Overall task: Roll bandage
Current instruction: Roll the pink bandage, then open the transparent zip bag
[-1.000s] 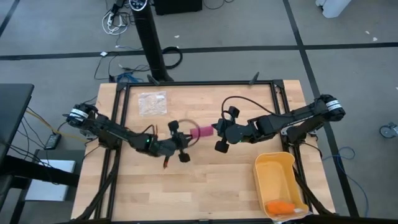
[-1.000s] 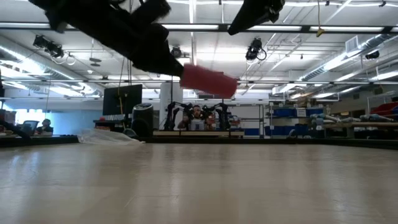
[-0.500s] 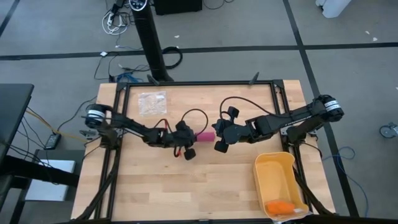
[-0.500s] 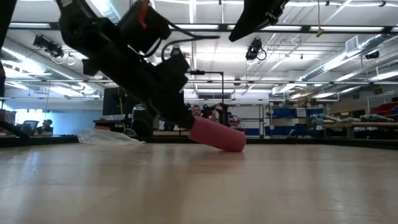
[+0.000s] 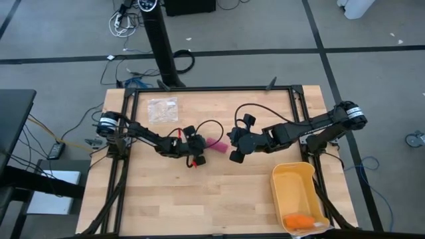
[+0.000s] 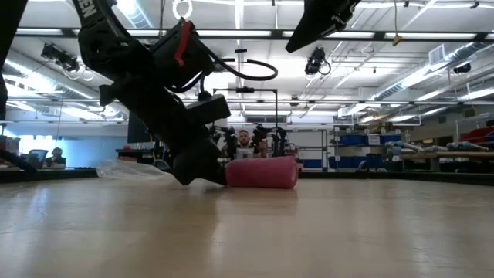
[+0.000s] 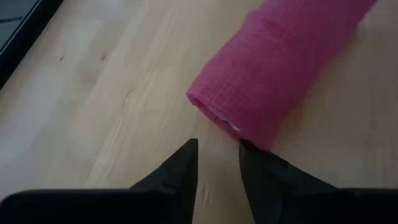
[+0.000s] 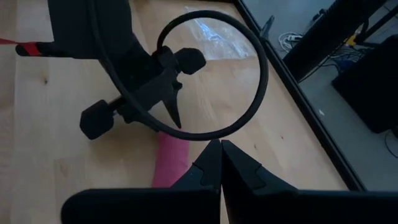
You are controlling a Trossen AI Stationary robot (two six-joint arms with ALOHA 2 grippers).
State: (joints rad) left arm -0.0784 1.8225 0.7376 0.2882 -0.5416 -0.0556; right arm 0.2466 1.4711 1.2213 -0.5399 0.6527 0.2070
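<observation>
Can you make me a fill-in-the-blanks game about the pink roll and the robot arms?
1. The pink bandage is rolled up and lies on the ____.
2. The left gripper has let go, so its fingers are ____.
3. The right gripper has its fingers ____.
4. The yellow bin holds a small ____ thing.

Missing words: table; open; shut; orange

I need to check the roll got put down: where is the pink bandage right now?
In the high view the bandage lies rolled on the table near its middle, between the left gripper and the right gripper, in neither's grip.
</observation>
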